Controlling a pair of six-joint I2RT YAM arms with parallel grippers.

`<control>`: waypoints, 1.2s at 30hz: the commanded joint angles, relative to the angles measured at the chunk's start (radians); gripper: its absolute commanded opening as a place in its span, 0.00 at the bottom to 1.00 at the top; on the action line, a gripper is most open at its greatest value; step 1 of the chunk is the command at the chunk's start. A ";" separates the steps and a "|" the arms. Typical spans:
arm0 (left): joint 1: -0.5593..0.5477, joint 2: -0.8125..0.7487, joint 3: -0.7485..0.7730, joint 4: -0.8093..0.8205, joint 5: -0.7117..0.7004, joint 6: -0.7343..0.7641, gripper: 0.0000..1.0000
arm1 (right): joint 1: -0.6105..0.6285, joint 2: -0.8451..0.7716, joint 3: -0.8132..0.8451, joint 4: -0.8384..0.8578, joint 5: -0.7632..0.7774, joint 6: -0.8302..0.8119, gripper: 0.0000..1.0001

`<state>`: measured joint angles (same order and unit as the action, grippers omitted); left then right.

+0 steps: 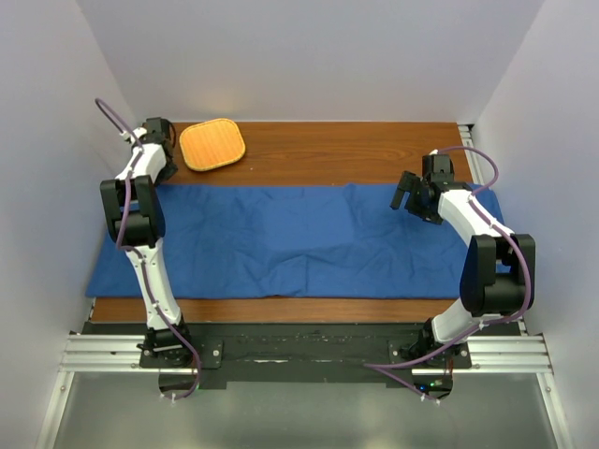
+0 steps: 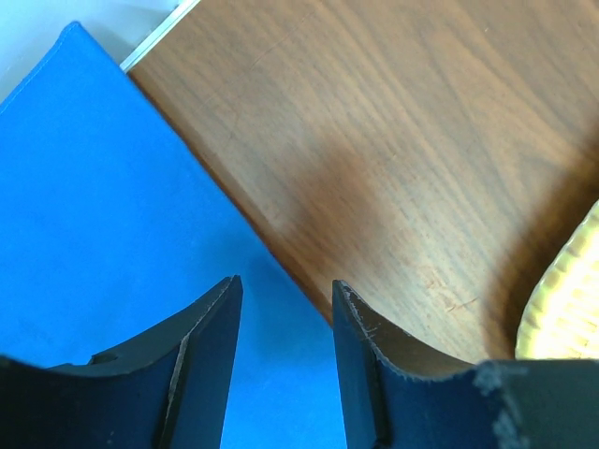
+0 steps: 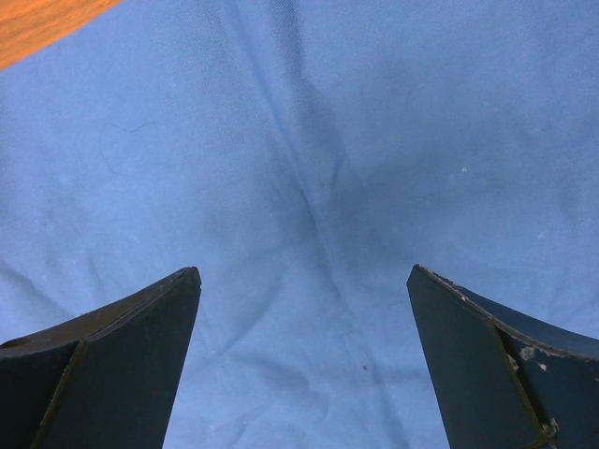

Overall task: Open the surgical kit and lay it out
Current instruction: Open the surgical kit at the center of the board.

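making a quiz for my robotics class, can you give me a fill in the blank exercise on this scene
1. The cloth spread across the table is ____ in colour.
2. The orange mat sits on the robot's ____ side.
3. The right pincer hangs over the cloth with its jaws ____.
4. The left pincer holds ____.

Missing words: blue; left; open; nothing

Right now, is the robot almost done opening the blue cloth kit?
Partly. Done: the blue cloth lies spread out across the table. In hand: nothing; the left tool hangs open over the cloth's far edge, and the right tool is wide open above the cloth. Left: none of the kit's pieces show anywhere, so laying them out is not done yet.
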<state>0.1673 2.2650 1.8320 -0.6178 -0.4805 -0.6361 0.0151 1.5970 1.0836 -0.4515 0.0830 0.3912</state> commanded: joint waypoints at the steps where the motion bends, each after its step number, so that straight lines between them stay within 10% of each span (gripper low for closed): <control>1: 0.012 0.024 0.047 0.004 0.002 -0.010 0.48 | 0.003 -0.019 0.002 0.007 -0.003 -0.015 0.98; 36: 0.011 -0.010 -0.013 -0.025 -0.029 0.030 0.30 | 0.003 -0.029 -0.010 0.014 -0.019 -0.006 0.99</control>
<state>0.1696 2.3054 1.8416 -0.6300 -0.4896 -0.6128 0.0151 1.5967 1.0744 -0.4503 0.0822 0.3912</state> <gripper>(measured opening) 0.304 0.985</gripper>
